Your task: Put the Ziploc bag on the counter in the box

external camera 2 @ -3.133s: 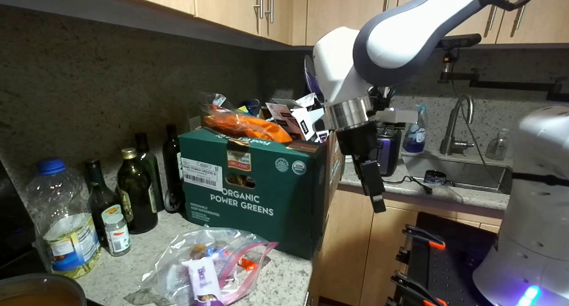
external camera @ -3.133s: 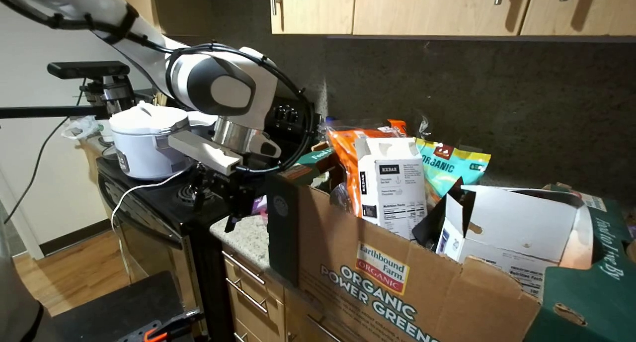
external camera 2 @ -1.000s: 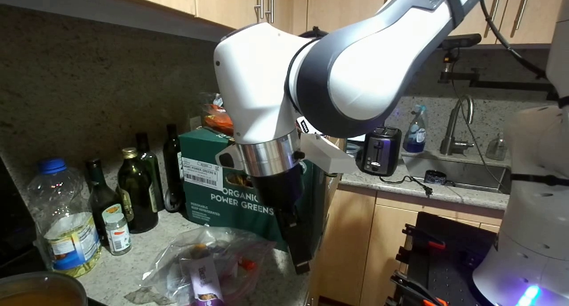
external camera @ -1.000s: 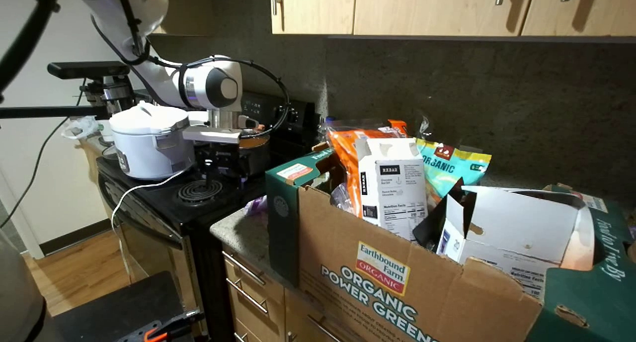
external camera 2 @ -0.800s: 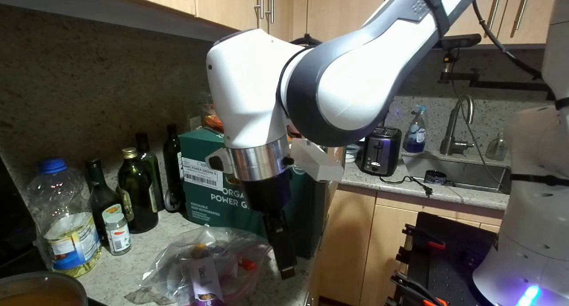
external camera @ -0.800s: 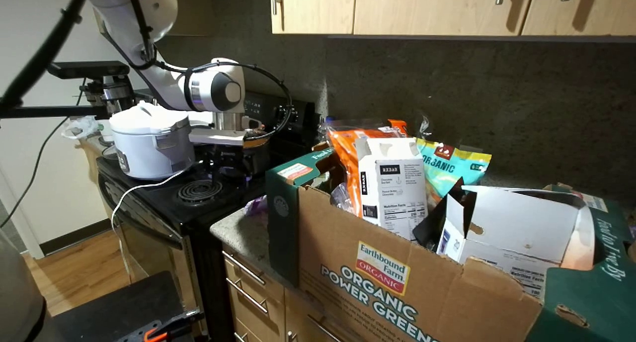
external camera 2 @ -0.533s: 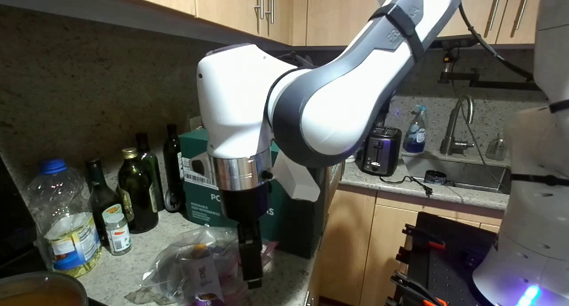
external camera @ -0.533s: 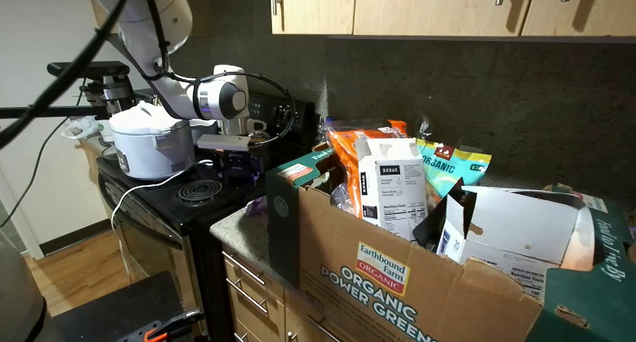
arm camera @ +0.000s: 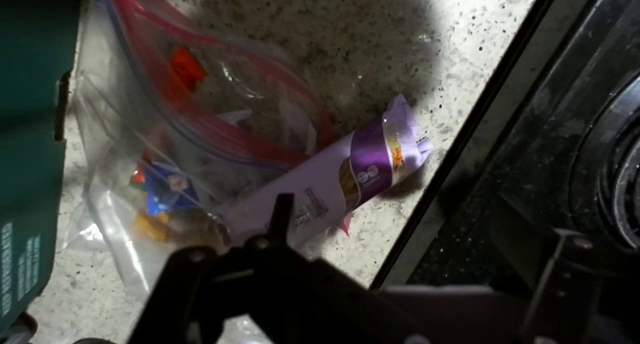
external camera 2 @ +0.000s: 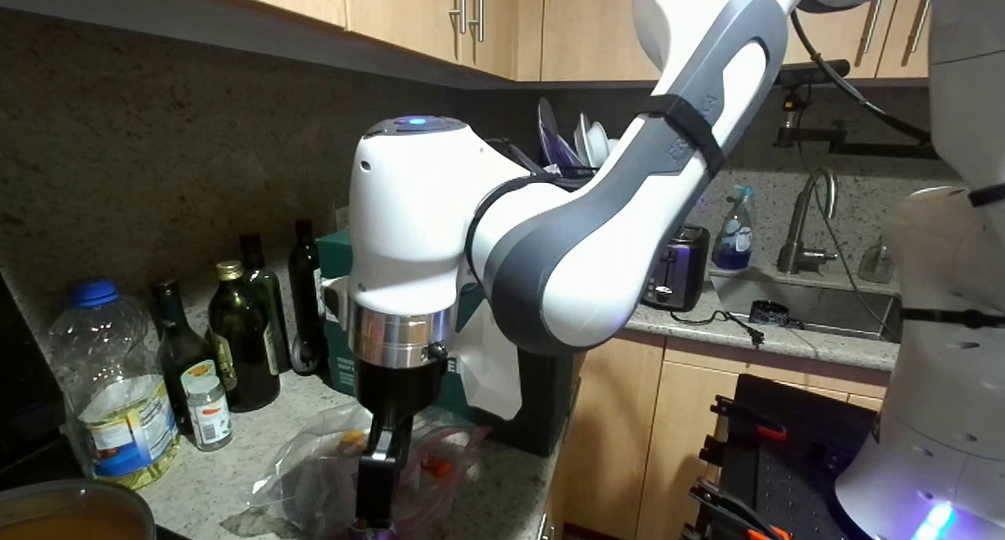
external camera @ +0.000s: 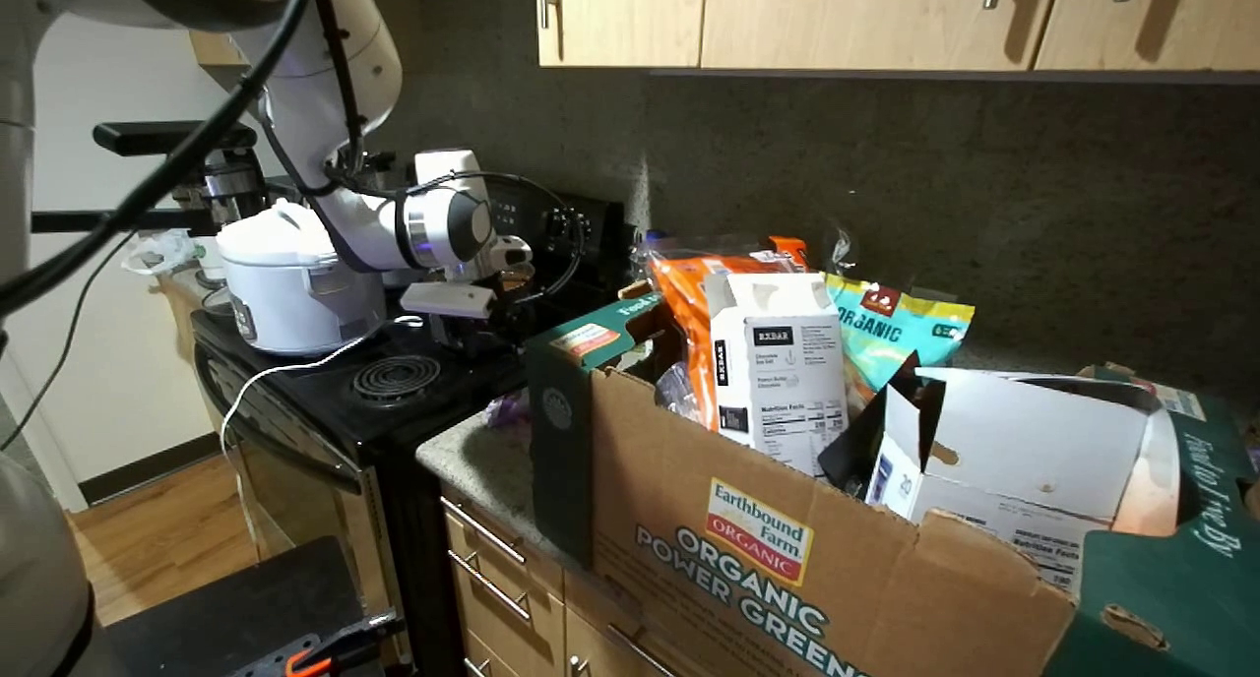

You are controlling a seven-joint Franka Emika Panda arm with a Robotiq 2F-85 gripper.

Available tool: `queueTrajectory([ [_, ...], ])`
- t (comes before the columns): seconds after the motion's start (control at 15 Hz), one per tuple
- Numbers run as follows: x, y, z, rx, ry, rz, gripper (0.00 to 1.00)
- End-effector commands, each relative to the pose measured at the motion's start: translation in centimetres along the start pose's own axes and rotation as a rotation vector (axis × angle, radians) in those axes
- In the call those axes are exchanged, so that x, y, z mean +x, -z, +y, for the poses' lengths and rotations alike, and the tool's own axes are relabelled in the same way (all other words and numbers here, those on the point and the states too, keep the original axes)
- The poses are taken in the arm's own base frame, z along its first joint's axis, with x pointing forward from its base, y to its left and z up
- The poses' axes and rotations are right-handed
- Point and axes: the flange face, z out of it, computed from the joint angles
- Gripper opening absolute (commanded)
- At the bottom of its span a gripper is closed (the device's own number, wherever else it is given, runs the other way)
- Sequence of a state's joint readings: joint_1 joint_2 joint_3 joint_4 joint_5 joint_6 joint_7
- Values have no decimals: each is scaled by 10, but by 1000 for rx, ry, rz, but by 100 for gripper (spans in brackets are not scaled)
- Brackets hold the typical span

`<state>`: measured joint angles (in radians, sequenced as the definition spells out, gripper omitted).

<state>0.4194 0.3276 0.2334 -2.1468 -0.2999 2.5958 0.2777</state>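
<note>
1. Ziploc bag (arm camera: 205,126) on counter (arm camera: 460,49), between box (external camera: 886,569) and stove (arm camera: 540,134); not in box yet
2. Only one gripper (external camera 2: 374,512), so nearest by default: jaws spread wide, nothing held
3. Wrist view: bag lies mostly up-left of jaws; likely needs a shift toward box before pinching
4. Bag crumpled, no clear long axis; pink zip slants upper left to lower right
5. Count: 1 bag, 1 box, 1 stove, 1 gripper, 1 purple packet (arm camera: 320,186) (in or on bag, can't tell)

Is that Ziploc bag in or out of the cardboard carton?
Out: in the wrist view, the Ziploc bag lies on the countertop beside the cardboard carton.
</note>
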Motion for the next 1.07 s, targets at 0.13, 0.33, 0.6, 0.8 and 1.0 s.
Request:
queueTrajectory([
  [0.13, 0, 0, 1, 1, -1, -1, 100],
  [0.33, 2, 1, 0, -6, -123, 37, 100],
  [0.6, 7, 4, -5, -7, -342, 136, 100],
  [0.8, 6, -1, -14, -55, -455, 160, 100],
  [1.0, 0, -7, -22, -133, -554, 161, 100],
])
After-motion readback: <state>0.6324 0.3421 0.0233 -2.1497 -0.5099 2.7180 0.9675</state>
